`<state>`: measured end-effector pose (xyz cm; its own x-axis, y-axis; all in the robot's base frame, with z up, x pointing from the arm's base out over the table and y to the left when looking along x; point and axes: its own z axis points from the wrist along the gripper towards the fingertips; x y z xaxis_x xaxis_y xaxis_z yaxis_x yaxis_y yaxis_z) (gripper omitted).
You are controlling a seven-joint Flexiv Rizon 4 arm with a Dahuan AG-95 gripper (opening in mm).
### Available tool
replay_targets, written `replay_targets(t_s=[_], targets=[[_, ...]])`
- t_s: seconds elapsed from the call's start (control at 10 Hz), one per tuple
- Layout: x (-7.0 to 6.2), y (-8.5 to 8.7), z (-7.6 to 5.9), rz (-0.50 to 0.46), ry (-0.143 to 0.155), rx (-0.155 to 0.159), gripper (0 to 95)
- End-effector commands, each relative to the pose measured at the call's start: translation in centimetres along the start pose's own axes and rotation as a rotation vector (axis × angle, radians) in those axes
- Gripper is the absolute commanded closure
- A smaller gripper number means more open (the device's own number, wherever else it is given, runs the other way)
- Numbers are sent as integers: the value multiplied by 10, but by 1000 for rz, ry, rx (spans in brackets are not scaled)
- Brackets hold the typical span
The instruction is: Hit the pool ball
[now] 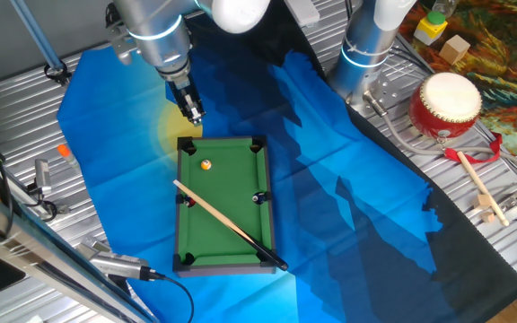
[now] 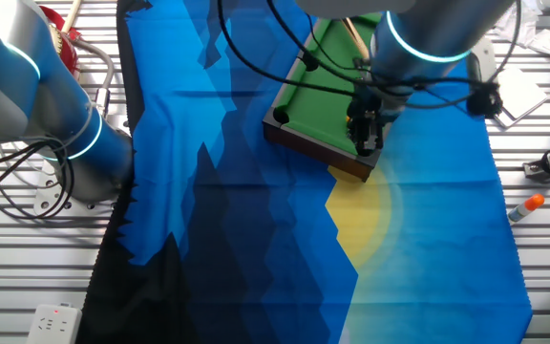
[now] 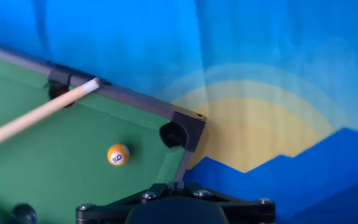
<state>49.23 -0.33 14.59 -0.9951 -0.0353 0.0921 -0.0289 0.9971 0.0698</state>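
Note:
The pool ball (image 1: 205,164) is a tiny orange ball with a pale spot. It lies on the green felt of the toy pool table (image 1: 240,184), near the far end. In the hand view the ball (image 3: 118,154) lies left of a corner pocket (image 3: 173,134). A wooden cue (image 1: 227,224) lies diagonally across the table, and its tip (image 3: 92,84) rests at the left rail. My gripper (image 1: 191,112) hangs just beyond the table's far left corner, with its fingers pressed together and nothing between them. It also shows in the other fixed view (image 2: 366,143).
A blue cloth with a yellow sun patch (image 3: 260,118) covers the table top under the toy. A red and white drum (image 1: 447,103) and a drumstick (image 1: 478,184) lie at the right. A second arm's base (image 1: 366,45) stands behind.

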Motion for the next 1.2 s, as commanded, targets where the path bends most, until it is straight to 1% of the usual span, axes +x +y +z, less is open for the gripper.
replay_targets(t_s=[0.1,0.3,0.5,0.6,0.7,0.8,1.0,1.1,1.2], targets=[[-7,13,-1,76,9,58,950],[-20,40,1,139,8,65,950],[-34,69,10,197,-4,67,950],[-37,77,13,210,-8,67,950],[-40,88,15,232,-13,69,950],[-42,98,17,245,-17,64,950],[-45,118,22,281,-18,67,950],[-47,122,25,291,-17,68,950],[-47,122,25,291,-13,66,950]])
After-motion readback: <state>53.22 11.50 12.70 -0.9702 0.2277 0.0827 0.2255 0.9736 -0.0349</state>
